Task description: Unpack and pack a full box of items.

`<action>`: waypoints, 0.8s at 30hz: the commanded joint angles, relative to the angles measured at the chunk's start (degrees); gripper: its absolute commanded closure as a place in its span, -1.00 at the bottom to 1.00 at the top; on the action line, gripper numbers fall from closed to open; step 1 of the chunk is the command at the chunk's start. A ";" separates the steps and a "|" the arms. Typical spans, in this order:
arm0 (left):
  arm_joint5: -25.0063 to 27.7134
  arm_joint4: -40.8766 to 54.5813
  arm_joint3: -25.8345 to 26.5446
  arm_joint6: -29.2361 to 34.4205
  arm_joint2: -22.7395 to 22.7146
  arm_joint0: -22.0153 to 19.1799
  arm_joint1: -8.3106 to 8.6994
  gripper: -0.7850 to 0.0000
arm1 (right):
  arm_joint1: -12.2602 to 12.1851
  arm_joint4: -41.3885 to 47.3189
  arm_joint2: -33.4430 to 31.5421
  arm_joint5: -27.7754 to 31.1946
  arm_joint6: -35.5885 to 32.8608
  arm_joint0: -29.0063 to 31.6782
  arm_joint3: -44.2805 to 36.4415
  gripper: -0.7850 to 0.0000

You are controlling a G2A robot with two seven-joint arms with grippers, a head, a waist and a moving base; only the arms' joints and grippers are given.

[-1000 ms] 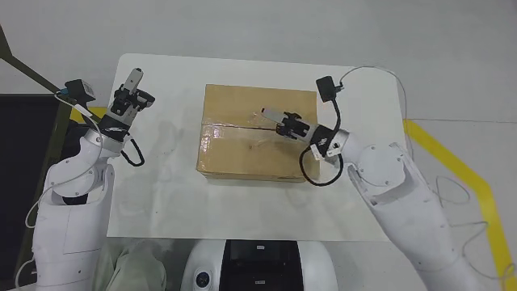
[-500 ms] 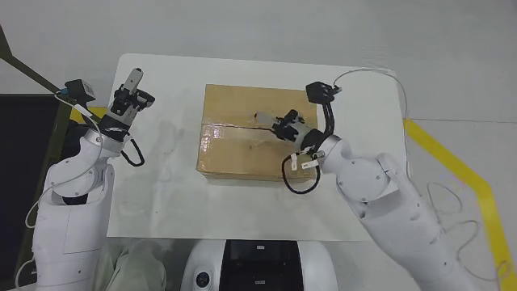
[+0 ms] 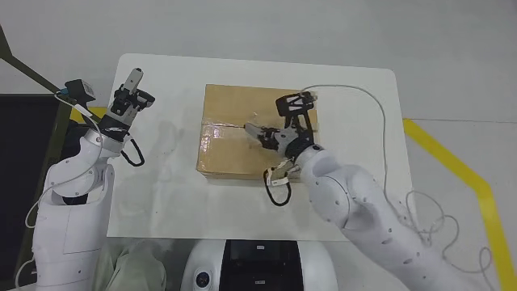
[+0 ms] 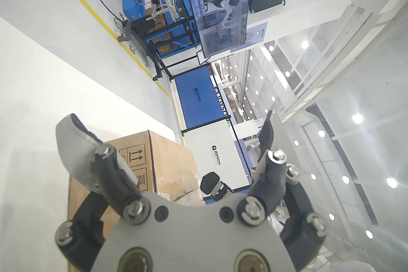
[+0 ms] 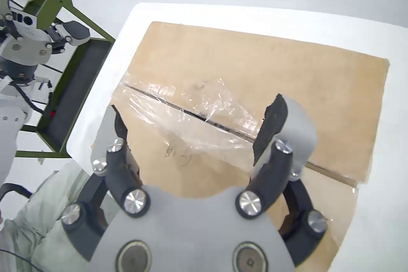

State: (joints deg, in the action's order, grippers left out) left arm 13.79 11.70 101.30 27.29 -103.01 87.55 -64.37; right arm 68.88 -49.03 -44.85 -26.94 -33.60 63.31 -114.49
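A closed brown cardboard box (image 3: 234,105) stands in the middle of the white table (image 3: 363,170). Crumpled clear tape (image 5: 197,113) runs along its centre seam. My right gripper (image 3: 257,130) hovers open just above the seam, near the middle of the lid; in the right wrist view its fingers straddle the tape (image 5: 194,123) with nothing between them. My left gripper (image 3: 133,89) is raised over the table's far left corner, well clear of the box, open and empty (image 4: 172,136). The box's side (image 4: 165,155) shows past it.
A green metal rack (image 5: 63,62) with a dark tray stands off the table's left side. A yellow floor line (image 3: 452,162) runs to the right. Bare tabletop lies left, right and in front of the box.
My right arm has swung from the box's right side toward the middle, turning the gripper and lowering it slightly over the seam. The left arm has stayed put.
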 commanded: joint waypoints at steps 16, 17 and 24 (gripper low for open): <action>0.00 0.00 0.00 0.00 0.00 0.00 0.00 -1.00 | 2.93 -17.12 5.94 -6.13 -9.88 -5.14 3.82 -0.11; 0.00 0.00 0.00 0.00 0.00 0.00 0.00 -1.00 | 3.07 -17.80 6.03 -6.13 -10.62 -5.33 4.00 -0.07; 0.00 0.00 0.00 0.00 0.00 0.00 0.00 -1.00 | 4.03 -21.07 6.32 -4.89 -14.42 -6.07 5.11 -0.18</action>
State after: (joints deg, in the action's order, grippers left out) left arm 13.79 11.70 101.30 27.29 -103.01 87.55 -64.37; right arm 72.83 -69.36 -38.60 -31.87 -47.80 56.99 -109.30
